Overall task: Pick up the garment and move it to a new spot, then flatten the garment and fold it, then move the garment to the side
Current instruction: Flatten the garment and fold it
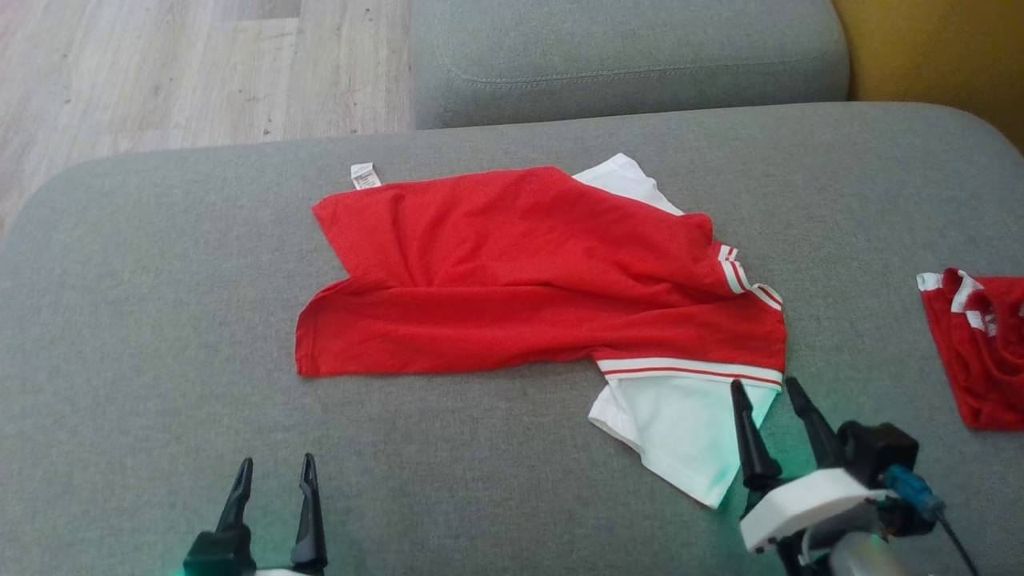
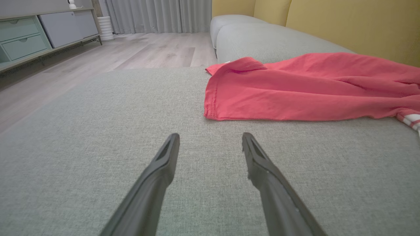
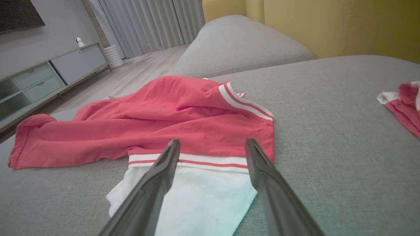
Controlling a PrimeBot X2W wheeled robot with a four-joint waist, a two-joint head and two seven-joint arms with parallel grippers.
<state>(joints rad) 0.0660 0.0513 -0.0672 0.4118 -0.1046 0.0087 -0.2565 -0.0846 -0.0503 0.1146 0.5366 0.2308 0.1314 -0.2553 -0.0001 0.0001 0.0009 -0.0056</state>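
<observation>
The crumpled red garment with white sleeves and striped trim (image 1: 528, 272) lay on the grey fabric sofa seat (image 1: 160, 280), while the left end effector (image 1: 276, 462) was wide open and empty near this garment's front edge, apart from it, and the right end effector (image 1: 764, 386), equally open and empty, pointed over its front white sleeve.

A small red cloth (image 1: 980, 352) lies on the grey sofa (image 1: 160, 320).

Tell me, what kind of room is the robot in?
Probably a living room at home: a grey sofa with yellow back cushions, long grey curtains, and a low cabinet with drawers on a wooden floor.
</observation>
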